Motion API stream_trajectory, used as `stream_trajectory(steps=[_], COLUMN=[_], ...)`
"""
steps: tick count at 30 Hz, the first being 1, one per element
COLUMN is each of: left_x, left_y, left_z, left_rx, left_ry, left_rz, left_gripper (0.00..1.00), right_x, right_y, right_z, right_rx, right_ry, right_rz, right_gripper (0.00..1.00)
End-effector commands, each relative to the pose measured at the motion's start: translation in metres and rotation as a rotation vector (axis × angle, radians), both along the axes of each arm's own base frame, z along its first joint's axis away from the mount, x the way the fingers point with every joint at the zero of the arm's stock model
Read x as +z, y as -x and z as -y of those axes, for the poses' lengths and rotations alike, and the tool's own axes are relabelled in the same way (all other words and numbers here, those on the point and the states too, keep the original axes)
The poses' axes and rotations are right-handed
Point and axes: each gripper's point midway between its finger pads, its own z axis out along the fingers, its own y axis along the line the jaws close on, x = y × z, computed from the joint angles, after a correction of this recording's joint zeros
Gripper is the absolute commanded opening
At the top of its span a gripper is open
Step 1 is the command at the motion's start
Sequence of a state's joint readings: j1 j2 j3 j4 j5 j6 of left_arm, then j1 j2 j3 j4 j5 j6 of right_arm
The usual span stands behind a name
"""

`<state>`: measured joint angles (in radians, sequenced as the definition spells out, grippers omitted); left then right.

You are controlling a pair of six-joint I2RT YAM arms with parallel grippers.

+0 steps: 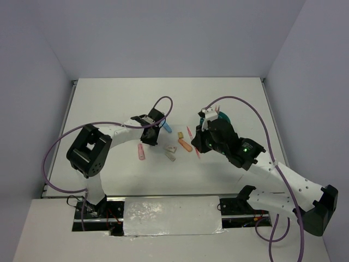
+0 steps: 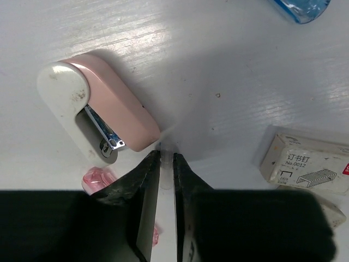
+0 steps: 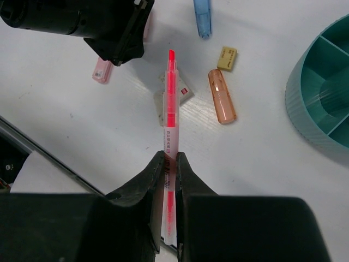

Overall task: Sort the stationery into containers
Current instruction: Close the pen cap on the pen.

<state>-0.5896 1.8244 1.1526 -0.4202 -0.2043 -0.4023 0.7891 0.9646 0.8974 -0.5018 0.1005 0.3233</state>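
Note:
My right gripper (image 3: pixel 170 158) is shut on a thin orange-red pen (image 3: pixel 170 109) and holds it above the table, tip to the right of a white block (image 3: pixel 184 94). It hovers left of the round teal organiser cup (image 3: pixel 322 98), which the arm partly hides in the top view (image 1: pixel 223 117). My left gripper (image 2: pixel 167 155) is nearly shut on a thin pale grey pen and sits low beside a pink stapler (image 2: pixel 103 103). An orange piece (image 3: pixel 222 96), a tan block (image 3: pixel 227 58), a blue piece (image 3: pixel 202 19) and a pink piece (image 3: pixel 102 70) lie between the arms.
A white staple box (image 2: pixel 308 164) lies right of the left fingers. The left gripper's black body (image 3: pixel 109 27) is close ahead of the held pen's tip. White walls enclose the table (image 1: pixel 109 98) on three sides.

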Motion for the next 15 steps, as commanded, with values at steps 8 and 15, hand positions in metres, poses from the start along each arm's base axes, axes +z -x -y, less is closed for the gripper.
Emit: stream_trajectory(steps=[8,15], left_x=[0.01,0.162], left_y=[0.026,0.017], left_z=[0.004,0.044], left_rx=[0.055,0.073], left_ry=[0.089,0.593], left_rz=[-0.075,0.301], left_gripper=[0.0,0.0], right_x=[0.018,0.03], right_y=[0.005,0.02], right_z=[-0.016,-0.058], right_rx=[0.083,0.192], right_ry=[-0.072,-0.412], right_rz=[0.053,0.126], right_gripper=[0.0,0.0])
